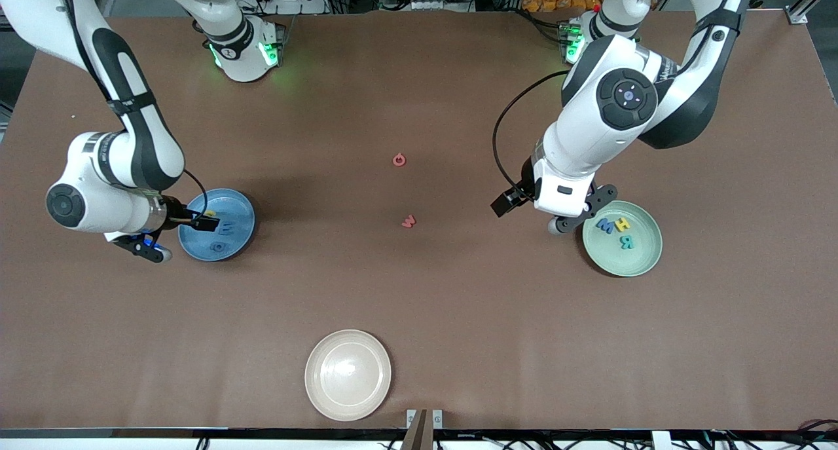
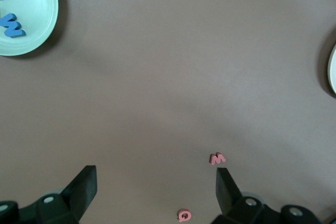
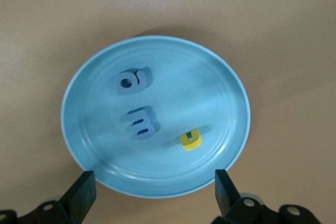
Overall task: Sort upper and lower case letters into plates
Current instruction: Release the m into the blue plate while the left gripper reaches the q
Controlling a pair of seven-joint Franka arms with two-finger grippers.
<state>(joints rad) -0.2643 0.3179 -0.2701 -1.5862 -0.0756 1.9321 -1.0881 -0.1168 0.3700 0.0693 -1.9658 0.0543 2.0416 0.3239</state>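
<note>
Both grippers stand with fingers spread and hold nothing: the right gripper [image 3: 152,195] hangs over the edge of the sky blue plate [image 1: 239,204], where two blue letters [image 3: 137,102] and one yellow letter [image 3: 190,139] lie, and the left gripper [image 2: 156,184] hangs over the table beside the mint green plate [image 1: 645,257]. That plate carries a blue, a yellow and a teal letter [image 1: 626,242]. Two red letters [image 1: 408,221] lie apart on the bare table between the plates, and a cream plate [image 1: 347,375] sits nearest the front camera.

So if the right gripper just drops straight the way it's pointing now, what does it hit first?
Most likely the sky blue plate. The right gripper hangs open over its edge, near the yellow letter; depth is unclear, so rim or plate floor could come first.
</note>
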